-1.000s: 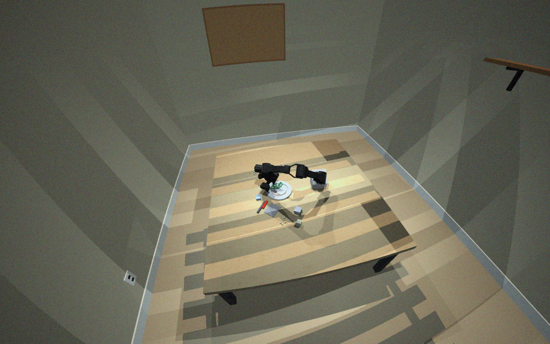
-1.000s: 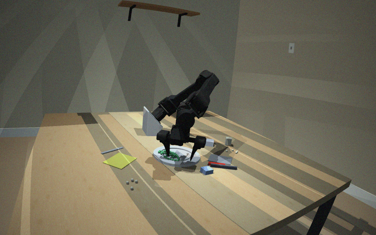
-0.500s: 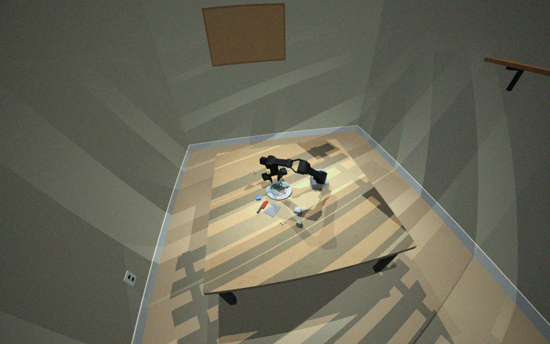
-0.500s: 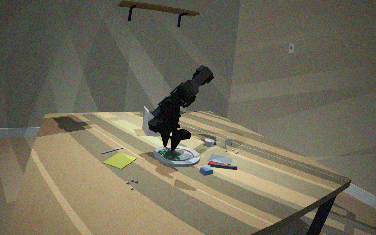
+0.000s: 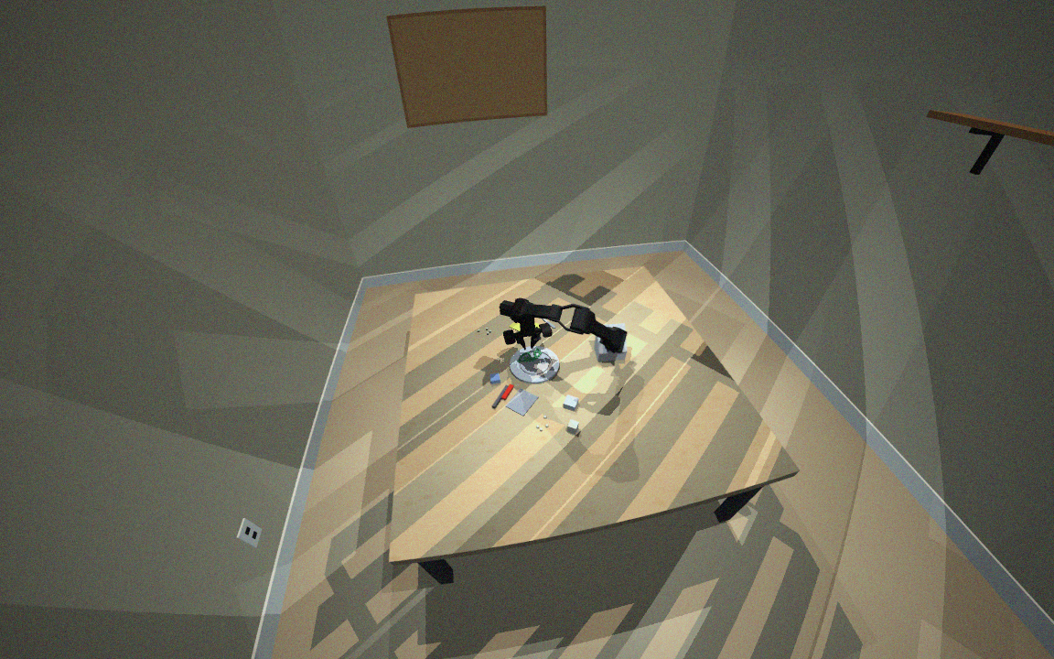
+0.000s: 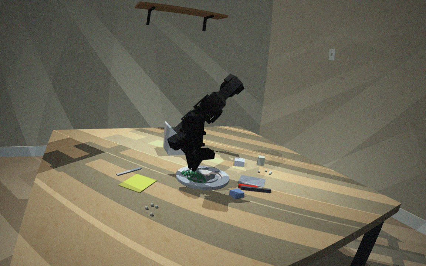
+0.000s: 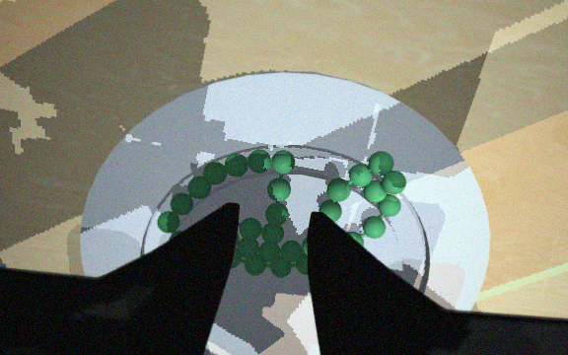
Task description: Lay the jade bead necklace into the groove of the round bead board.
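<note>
The round bead board (image 5: 543, 370) (image 6: 222, 181) (image 7: 284, 108) is pale grey with a ring groove. The jade bead necklace (image 6: 198, 177) (image 7: 215, 173) lies all on the board. In the wrist view, one arc of beads follows the groove at the upper left. Other beads bunch across the middle, and a small crumpled loop lies over the groove at the right. My gripper (image 5: 531, 345) (image 6: 193, 169) (image 7: 274, 219) is partly open, fingers pointing down just over the board's middle. Beads show in the gap between the fingertips, none visibly pinched. The fingers hide some beads and the near groove.
A blue block (image 5: 495, 378) (image 6: 236, 193), a red and black marker (image 5: 503, 396) (image 6: 256, 190) and a grey square (image 5: 521, 402) (image 6: 251, 180) lie near the board. A yellow sheet (image 6: 137, 183), a grey rod (image 6: 128, 171), loose pale beads (image 6: 152, 205) and two pale blocks (image 6: 239, 162) lie around.
</note>
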Action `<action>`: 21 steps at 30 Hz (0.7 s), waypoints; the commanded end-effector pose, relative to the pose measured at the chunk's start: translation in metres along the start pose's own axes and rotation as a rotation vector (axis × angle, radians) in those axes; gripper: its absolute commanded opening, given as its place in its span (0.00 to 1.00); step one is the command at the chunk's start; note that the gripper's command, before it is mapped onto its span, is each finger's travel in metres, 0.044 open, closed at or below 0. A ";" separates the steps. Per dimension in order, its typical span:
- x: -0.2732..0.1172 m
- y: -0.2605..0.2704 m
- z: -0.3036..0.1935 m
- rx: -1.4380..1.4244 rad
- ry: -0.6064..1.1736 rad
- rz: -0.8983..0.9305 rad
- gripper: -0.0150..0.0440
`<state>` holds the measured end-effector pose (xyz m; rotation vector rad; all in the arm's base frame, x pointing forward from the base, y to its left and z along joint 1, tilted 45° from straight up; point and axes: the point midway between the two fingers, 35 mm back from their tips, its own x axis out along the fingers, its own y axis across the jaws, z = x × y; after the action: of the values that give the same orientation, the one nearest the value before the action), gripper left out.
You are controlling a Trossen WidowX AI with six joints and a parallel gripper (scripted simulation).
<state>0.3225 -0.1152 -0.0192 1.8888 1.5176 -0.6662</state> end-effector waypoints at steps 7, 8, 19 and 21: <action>0.012 0.000 0.000 0.000 0.002 0.000 0.46; 0.014 0.000 0.000 0.001 0.002 0.000 0.46; 0.031 -0.002 -0.002 0.004 0.007 -0.004 0.46; 0.031 -0.002 -0.002 0.004 0.007 -0.004 0.46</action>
<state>0.3293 -0.0966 -0.0364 1.8849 1.5134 -0.6609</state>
